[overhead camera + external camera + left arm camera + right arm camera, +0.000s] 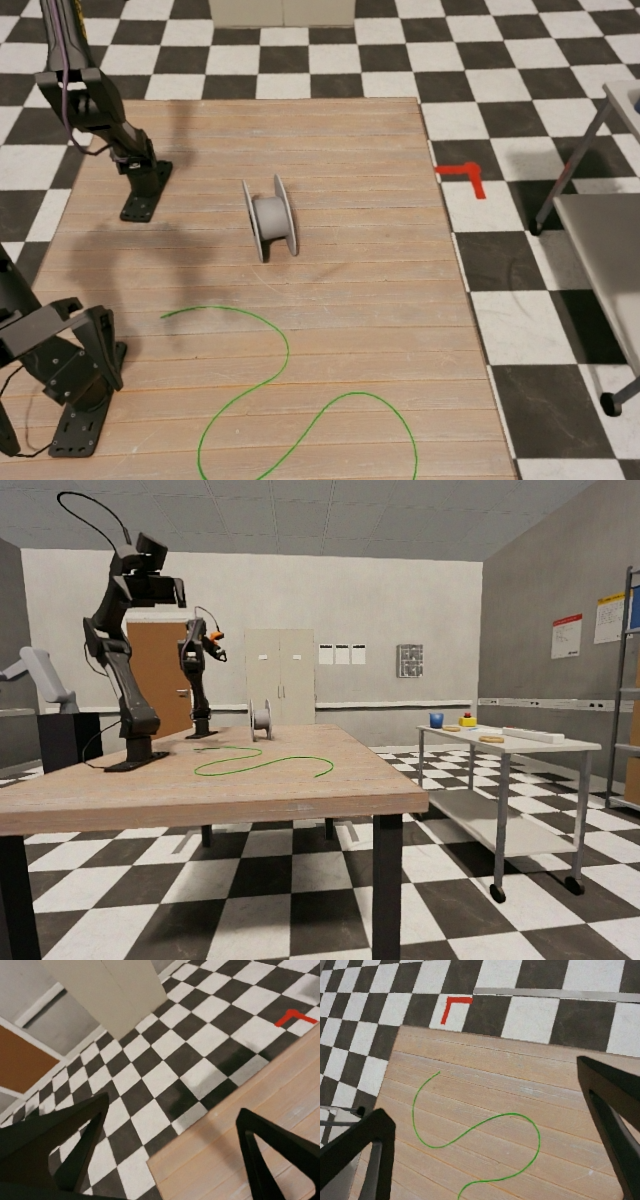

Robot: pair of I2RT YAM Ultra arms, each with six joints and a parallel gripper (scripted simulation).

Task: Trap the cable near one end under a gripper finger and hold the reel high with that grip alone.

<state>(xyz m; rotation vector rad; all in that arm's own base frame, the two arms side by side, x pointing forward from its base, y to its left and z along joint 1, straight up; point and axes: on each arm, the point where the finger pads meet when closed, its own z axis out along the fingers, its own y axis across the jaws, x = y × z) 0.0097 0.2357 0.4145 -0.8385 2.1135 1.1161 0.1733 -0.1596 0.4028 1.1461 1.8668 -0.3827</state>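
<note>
A grey reel (270,217) (261,719) stands on its flange rims in the middle of the wooden table (361,129) (206,800) (280,1090) (495,1060). A thin green cable (287,352) (289,758) (515,1114) lies loose in an S-curve on the table's near half, apart from the reel. My left gripper (173,1106) (219,653) is open and empty, high over the table's far edge. My right gripper (474,1094) (178,593) is open and empty, high above the cable. Neither wrist view shows the reel.
The left arm's base (144,196) and the right arm's base (77,428) are bolted along one long table side. A metal cart (604,242) (511,743) stands off the opposite side. A red corner mark (467,170) (295,1016) (455,1002) is on the checkered floor.
</note>
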